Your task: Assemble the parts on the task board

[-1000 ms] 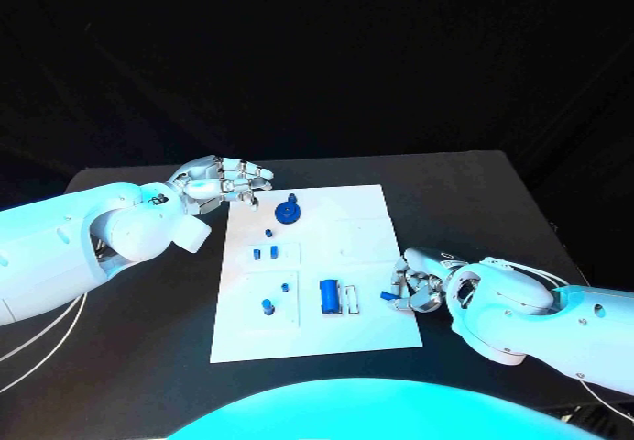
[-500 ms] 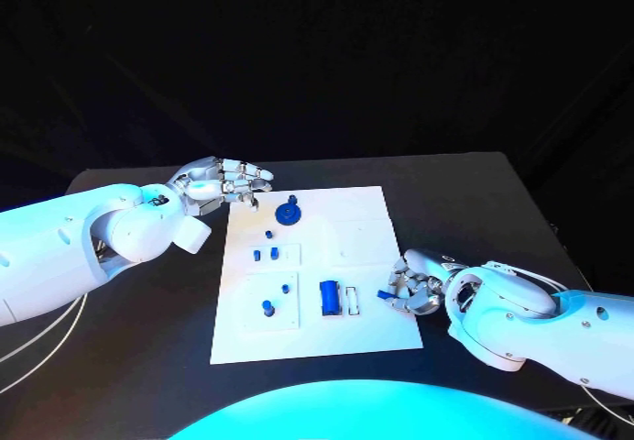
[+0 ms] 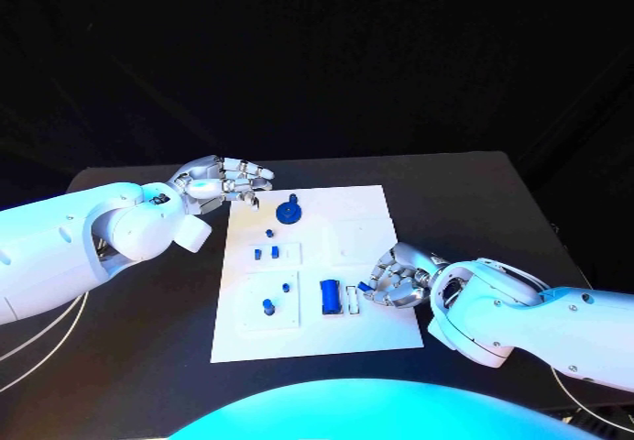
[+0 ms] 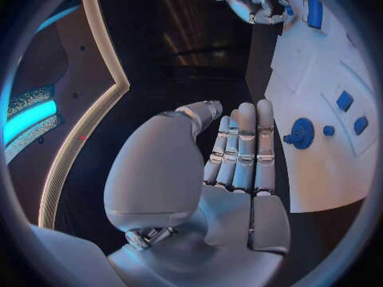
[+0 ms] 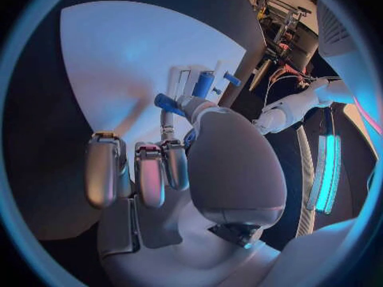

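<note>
The white task board [image 3: 370,220] lies mid-table. On it are a blue gear [image 3: 289,213], small blue pieces [image 3: 266,252] and a blue cylinder [image 3: 329,295] beside a white slot [image 3: 352,298]. My right hand [image 3: 400,280] is over the board's right edge, just right of the slot, and pinches a small blue part [image 5: 169,102] between thumb and a finger. The cylinder [image 5: 203,84] lies to the left of that part, across the slot. My left hand [image 3: 222,183] hovers at the board's far left corner with nothing in it, its fingers [image 4: 242,147] straight and side by side, near the gear [image 4: 302,134].
More blue pieces [image 3: 268,307] sit in the board's near left square. The black table [image 3: 146,348] runs bare on both sides of the board, and its far edge lies just behind my left hand.
My right hand has moved left with the small blue part, from beside the board's right edge to over it, near the white slot. The left hand has not moved.
</note>
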Robot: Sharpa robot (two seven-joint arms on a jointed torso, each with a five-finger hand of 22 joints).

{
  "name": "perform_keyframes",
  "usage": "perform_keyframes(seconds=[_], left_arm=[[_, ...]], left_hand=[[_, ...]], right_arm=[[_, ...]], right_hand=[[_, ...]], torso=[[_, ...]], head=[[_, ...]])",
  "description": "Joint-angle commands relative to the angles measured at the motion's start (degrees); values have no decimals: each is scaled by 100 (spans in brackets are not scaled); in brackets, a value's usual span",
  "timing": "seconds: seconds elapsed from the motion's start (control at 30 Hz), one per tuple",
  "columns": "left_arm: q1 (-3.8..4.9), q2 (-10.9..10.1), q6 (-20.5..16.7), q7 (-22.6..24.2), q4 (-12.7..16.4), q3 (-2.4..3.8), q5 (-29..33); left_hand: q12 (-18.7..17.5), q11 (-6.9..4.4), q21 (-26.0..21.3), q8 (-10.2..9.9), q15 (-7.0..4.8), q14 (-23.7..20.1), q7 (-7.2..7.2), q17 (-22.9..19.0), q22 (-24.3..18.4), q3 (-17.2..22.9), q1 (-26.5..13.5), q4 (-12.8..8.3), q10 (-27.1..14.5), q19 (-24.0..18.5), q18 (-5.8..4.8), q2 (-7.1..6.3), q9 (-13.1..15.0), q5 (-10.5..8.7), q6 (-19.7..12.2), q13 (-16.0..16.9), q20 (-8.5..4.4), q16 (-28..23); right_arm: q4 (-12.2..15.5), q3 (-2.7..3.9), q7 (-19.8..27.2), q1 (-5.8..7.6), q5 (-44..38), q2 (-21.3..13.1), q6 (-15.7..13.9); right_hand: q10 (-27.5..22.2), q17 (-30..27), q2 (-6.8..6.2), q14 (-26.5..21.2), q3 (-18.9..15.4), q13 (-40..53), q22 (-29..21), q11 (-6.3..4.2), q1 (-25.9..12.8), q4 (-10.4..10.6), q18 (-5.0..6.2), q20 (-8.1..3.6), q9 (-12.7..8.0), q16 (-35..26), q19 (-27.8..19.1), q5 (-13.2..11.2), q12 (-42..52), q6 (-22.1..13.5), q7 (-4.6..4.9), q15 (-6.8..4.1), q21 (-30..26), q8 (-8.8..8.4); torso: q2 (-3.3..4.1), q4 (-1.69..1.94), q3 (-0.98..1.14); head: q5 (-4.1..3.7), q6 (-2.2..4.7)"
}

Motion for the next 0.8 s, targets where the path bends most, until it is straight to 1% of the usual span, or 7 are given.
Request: perform_keyframes(seconds=[0.03,0.17,0.27,0.5,0.63,0.7,0.8], left_arm=[[5,8,65,43,12,4,-4],[5,10,69,43,15,4,-4],[5,10,73,41,17,4,-4],[5,9,77,36,17,4,-4],[5,12,81,31,17,4,-4],[5,12,81,31,17,4,-4],[5,13,82,28,16,4,-4]], left_hand=[[28,-2,-25,28,7,-30,79,-8,-3,5,-33,-15,-39,-31,85,33,-9,37,-34,-10,22,-35],[28,-2,-25,28,7,-30,79,-8,-3,5,-33,-15,-39,-31,85,33,-9,37,-34,-10,22,-35],[28,-2,-25,28,7,-30,79,-8,-3,5,-33,-15,-39,-31,85,33,-9,37,-34,-10,22,-35],[28,-2,-25,28,7,-30,79,-8,-3,5,-33,-15,-39,-31,85,33,-9,37,-34,-10,22,-35],[28,-2,-25,28,7,-30,79,-8,-3,5,-33,-15,-39,-31,85,33,-9,37,-34,-10,22,-35],[28,-2,-25,28,7,-30,79,-8,-3,5,-33,-15,-39,-31,85,33,-9,37,-34,-10,22,-35],[28,-2,-25,28,7,-30,79,-8,-3,5,-33,-15,-39,-31,85,33,-9,37,-34,-10,22,-35]], right_arm=[[-62,-1,87,-24,386,101,3],[-166,-2,34,-88,462,259,96],[-240,-2,3,-117,449,336,136],[-337,-1,-79,-140,369,420,281],[-365,-1,-139,-145,308,457,386],[-368,-1,-151,-146,288,466,405],[-363,-1,-161,-147,248,481,423]], right_hand=[[141,1107,1,517,117,826,1191,-34,-83,-76,-50,-33,151,2,270,-29,-35,-30,-4,-36,-17,37],[139,1100,-24,515,128,823,1186,-29,-169,-68,-47,-30,162,-1,264,-32,-40,-38,2,-32,-38,43],[137,1099,-46,515,131,821,1184,-25,-240,-59,-45,-27,171,-1,262,-34,-44,-43,6,-29,-45,46],[134,1090,-83,513,122,817,1180,-19,-356,-38,-43,-22,182,-5,257,-39,-52,-48,13,-23,-60,51],[134,1083,-129,511,48,816,1177,-7,-527,3,-41,-15,200,-8,253,-59,-57,-44,25,-14,-74,62],[136,1083,-121,511,24,819,1176,-4,-578,22,-40,-13,204,-8,251,-59,-54,-45,28,-11,-77,63],[142,1083,-76,512,-34,827,1175,3,-734,106,-40,-7,212,-8,251,-59,-46,-45,35,-4,-78,65]], torso=[[0,-3,0],[5,4,7],[1,1,9],[0,-4,7],[1,-5,9],[1,-5,9],[2,-3,12]], head=[[4,-1],[3,-10],[7,-12],[5,-18],[-1,-21],[-3,-21],[-6,-21]])
